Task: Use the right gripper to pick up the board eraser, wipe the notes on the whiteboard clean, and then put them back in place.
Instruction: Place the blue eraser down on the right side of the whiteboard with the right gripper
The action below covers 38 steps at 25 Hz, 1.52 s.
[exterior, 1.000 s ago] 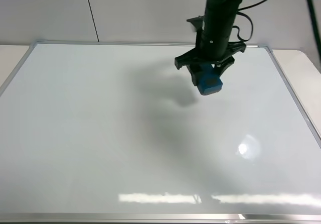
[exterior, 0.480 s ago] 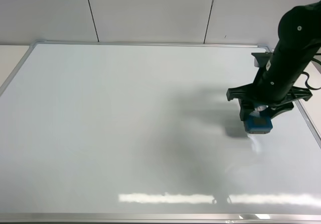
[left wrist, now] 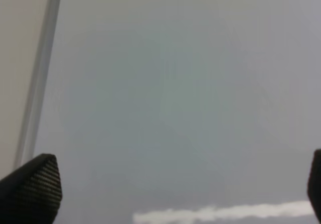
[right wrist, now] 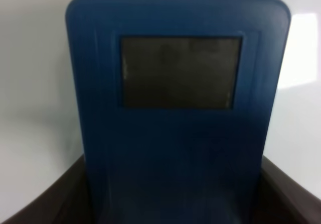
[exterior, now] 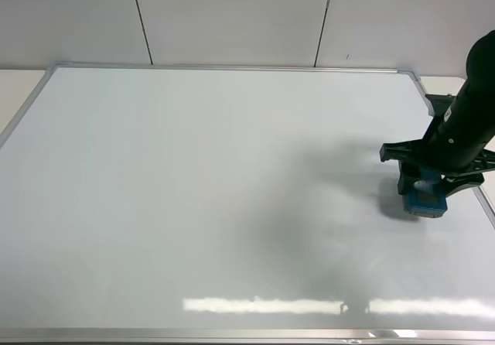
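Observation:
The whiteboard (exterior: 193, 190) fills most of the exterior high view. No red notes show on it. My right gripper (exterior: 424, 190) is shut on the teal-blue board eraser (exterior: 427, 203) and holds it low over the board near its right frame; I cannot tell whether it touches. In the right wrist view the board eraser (right wrist: 175, 108) fills the frame, one grey patch showing, with my right gripper (right wrist: 173, 206) closed on its sides. My left gripper (left wrist: 173, 189) is open over bare whiteboard (left wrist: 175, 83), fingertips (left wrist: 30, 186) wide apart. It is out of the exterior view.
The board's silver frame (exterior: 232, 68) runs along the back and its right side (exterior: 486, 206) lies just beside the eraser. A frame edge (left wrist: 37, 83) also shows in the left wrist view. A pale panelled wall (exterior: 232, 12) stands behind.
My right gripper has carried the eraser from the board's upper middle to the right and toward the front, down close to the surface near the right frame.

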{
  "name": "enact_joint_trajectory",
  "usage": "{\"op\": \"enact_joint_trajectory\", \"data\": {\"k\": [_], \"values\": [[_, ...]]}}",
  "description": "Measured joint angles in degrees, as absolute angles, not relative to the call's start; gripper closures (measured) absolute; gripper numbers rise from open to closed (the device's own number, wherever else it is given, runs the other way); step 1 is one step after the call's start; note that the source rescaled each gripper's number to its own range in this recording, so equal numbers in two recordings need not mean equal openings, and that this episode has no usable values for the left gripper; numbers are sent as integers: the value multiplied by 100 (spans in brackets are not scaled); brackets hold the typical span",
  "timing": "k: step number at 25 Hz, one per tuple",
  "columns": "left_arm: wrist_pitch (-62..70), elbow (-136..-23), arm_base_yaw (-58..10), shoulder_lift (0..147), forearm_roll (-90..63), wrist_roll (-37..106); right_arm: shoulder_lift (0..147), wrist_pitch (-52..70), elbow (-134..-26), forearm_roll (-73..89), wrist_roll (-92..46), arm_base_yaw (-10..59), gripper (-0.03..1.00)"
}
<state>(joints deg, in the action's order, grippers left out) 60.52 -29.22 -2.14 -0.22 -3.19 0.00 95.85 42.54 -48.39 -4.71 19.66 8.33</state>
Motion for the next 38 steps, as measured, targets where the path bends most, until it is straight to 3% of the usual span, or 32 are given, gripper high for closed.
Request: {"op": "enact_joint_trajectory", "data": {"k": [37, 38], "values": [[6052, -2922, -214, -22, -319, 0, 9763, 3850, -4837, -475, 2418, 762, 97], [6052, -2922, -214, -22, -319, 0, 9763, 3850, -4837, -475, 2418, 762, 93]]}}
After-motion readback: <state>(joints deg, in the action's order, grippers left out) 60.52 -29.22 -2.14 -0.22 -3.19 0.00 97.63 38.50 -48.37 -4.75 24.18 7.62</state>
